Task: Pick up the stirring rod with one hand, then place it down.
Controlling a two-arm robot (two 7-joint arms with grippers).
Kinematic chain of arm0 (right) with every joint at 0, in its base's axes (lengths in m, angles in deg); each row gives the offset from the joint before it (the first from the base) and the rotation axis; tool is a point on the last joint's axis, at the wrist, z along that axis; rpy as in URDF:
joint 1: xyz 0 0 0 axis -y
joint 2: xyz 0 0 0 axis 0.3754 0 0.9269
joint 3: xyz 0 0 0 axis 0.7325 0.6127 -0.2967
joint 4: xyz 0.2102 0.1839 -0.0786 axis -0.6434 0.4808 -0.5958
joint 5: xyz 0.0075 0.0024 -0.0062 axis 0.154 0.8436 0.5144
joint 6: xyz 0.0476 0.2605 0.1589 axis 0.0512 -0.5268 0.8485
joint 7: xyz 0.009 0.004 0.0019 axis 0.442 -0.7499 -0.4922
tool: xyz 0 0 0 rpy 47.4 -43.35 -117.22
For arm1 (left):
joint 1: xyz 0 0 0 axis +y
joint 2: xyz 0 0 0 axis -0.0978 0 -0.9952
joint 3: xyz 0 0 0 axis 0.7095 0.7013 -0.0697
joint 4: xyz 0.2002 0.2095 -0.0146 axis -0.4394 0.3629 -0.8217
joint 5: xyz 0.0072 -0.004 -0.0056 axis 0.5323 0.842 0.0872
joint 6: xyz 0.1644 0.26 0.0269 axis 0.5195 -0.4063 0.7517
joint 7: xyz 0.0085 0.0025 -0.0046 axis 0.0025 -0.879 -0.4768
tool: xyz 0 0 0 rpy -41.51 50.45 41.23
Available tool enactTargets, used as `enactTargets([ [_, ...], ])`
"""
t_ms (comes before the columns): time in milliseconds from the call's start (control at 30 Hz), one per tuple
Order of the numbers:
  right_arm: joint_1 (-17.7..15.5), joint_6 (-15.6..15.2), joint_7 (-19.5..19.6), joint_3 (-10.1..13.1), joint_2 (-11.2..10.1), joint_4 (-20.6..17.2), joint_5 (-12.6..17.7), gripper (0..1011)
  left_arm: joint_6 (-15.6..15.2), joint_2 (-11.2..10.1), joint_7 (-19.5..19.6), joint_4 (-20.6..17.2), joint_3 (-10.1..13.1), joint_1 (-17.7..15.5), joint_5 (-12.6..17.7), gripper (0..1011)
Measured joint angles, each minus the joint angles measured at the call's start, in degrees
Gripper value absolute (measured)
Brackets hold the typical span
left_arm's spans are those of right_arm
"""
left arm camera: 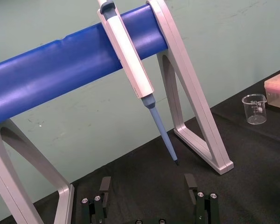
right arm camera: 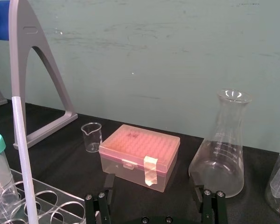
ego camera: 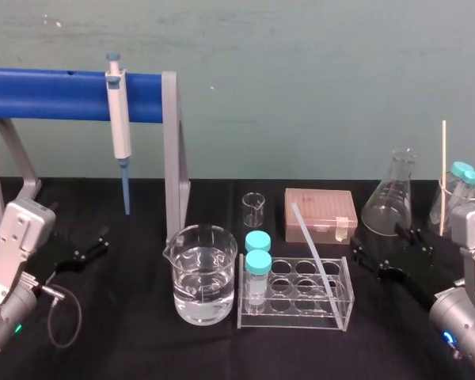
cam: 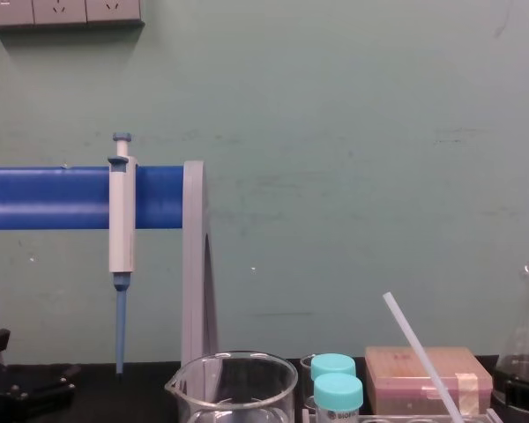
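Both pincers sit low over the black cloth of the bench, blocky black jaws spread wide and holding nothing. The left pincer (ego camera: 87, 247) is out at the left, near the grey leg of the stand (ego camera: 172, 150) with the thick blue crossbar. From its wrist view the left pincer (left arm camera: 148, 186) faces the white-and-blue pipette (left arm camera: 130, 56) hanging off that bar, slim blue tip downward. The right pincer (ego camera: 388, 249) is to the right of the rack, near the base of the conical glass flask (ego camera: 392, 202).

The stirring rod (ego camera: 311, 247) is a thin, straight, milky-translucent stick standing in the clear plastic rack (ego camera: 344, 305). Its lower end is down in one of the holes on the rack's right-hand side, and it tilts so that the top leans back and to the left, toward the pale pink lidded box (ego camera: 321, 215). No finger touches it.

At the rack's left end stand two tubes (ego camera: 258, 261) with teal screw caps. Just left of the rack is a round glass beaker (ego camera: 204, 273) partly full of clear liquid, and a small empty beaker (ego camera: 253, 210) stands behind. From the right wrist the rod (right arm camera: 23, 158) rises beside the rack's ring holes, and the box (right arm camera: 140, 156) shows a strip of tape on its front.
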Motion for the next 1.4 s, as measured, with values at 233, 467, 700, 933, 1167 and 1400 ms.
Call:
enactTargets([
  [233,0.03,0.25,-0.02,-0.04,-0.03,-0.02,0.05,1000,0.00,0.00,0.00,0.00,0.00,0.00,0.00,1000],
  [467,0.04,0.36,-0.03,-0.07,-0.05,-0.04,0.12,1000,0.00,0.00,0.00,0.00,0.00,0.00,0.00,1000],
  [700,0.04,0.41,-0.03,-0.07,-0.05,-0.06,0.17,1000,0.00,0.00,0.00,0.00,0.00,0.00,0.00,1000],
  [933,0.04,0.44,-0.04,-0.07,-0.05,-0.06,0.20,1000,0.00,0.00,0.00,0.00,0.00,0.00,0.00,1000],
  [1167,0.04,0.47,-0.03,-0.07,-0.05,-0.06,0.19,1000,0.00,0.00,0.00,0.00,0.00,0.00,0.00,1000],
  [1400,0.04,0.50,-0.04,-0.07,-0.05,-0.06,0.19,1000,0.00,0.00,0.00,0.00,0.00,0.00,0.00,1000],
])
